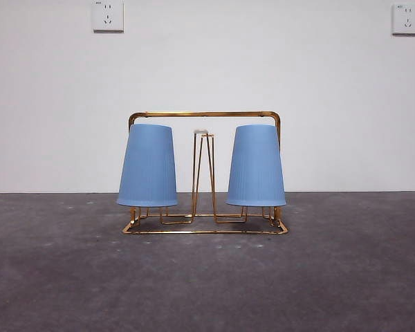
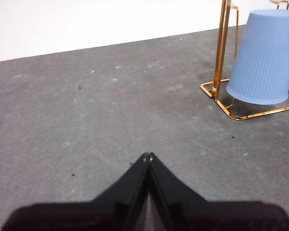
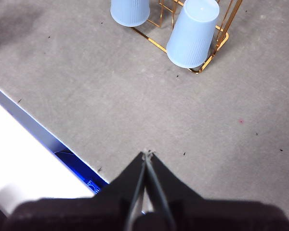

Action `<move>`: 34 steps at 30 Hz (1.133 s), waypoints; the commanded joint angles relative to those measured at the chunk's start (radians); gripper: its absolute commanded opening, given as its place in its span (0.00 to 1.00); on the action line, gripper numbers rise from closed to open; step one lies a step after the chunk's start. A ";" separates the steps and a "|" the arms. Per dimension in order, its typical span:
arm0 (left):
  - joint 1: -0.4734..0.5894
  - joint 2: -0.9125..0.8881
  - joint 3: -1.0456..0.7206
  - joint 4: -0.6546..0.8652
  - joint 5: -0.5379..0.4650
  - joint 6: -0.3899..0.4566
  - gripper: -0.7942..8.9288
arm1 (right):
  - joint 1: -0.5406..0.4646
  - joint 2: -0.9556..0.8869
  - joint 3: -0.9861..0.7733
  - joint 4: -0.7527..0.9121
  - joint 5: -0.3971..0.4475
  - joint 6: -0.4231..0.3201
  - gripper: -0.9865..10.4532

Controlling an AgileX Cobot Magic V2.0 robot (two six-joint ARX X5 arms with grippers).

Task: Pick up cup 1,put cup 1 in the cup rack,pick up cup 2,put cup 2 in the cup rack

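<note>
Cup rack (image 1: 204,114) on table — two blue cups (image 1: 148,166) (image 1: 256,166) inverted on pegs; left hand (image 2: 148,156), right hand (image 3: 147,153) clenched, empty.

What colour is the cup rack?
Gold; the cup rack shows best in the front view.

Black, seemingly matte, wedge-shaped claws (image 2: 148,156).

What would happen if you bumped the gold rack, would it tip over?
Probably not easily. The cup rack sits on a wide flat wire base, so it would more likely slide. It looks thin and light. The two blue cups only hang upside down on pegs, so they might wobble.
</note>
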 commanded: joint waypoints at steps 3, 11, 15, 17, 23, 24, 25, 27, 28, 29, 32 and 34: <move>0.003 0.000 -0.011 0.009 0.000 -0.007 0.08 | 0.000 0.000 -0.007 -0.022 0.004 0.009 0.09; 0.003 0.000 -0.011 0.009 0.000 -0.007 0.08 | -0.079 -0.041 -0.008 0.071 0.052 -0.100 0.09; 0.003 0.000 -0.011 0.009 0.000 -0.007 0.08 | -0.252 -0.116 -0.031 0.322 -0.087 -0.109 0.09; 0.003 0.000 -0.011 0.009 0.000 -0.007 0.08 | -0.372 -0.171 -0.075 0.454 -0.206 -0.111 0.09; 0.003 0.000 -0.011 0.010 0.000 -0.007 0.08 | -0.634 -0.330 -0.309 0.713 -0.235 -0.128 0.09; 0.003 0.000 -0.011 0.009 0.000 -0.007 0.08 | -0.658 -0.357 -0.360 0.753 -0.235 -0.130 0.09; 0.003 0.000 -0.011 0.010 0.000 -0.007 0.08 | -0.681 -0.391 -0.425 0.801 -0.233 -0.129 0.09; 0.003 0.000 -0.011 0.010 0.000 -0.007 0.08 | -0.708 -0.456 -0.556 0.901 -0.220 -0.129 0.09; 0.003 0.000 -0.011 0.009 0.000 -0.007 0.08 | -0.716 -0.487 -0.618 0.946 -0.211 -0.128 0.09; 0.003 0.000 -0.011 0.010 0.000 -0.007 0.08 | -0.721 -0.526 -0.700 1.006 -0.195 -0.123 0.09; 0.003 0.000 -0.011 0.009 0.000 -0.007 0.08 | -0.721 -0.616 -0.897 1.148 -0.157 -0.113 0.09; 0.003 0.000 -0.011 0.010 0.000 -0.007 0.08 | -0.721 -0.669 -1.012 1.226 -0.137 -0.102 0.09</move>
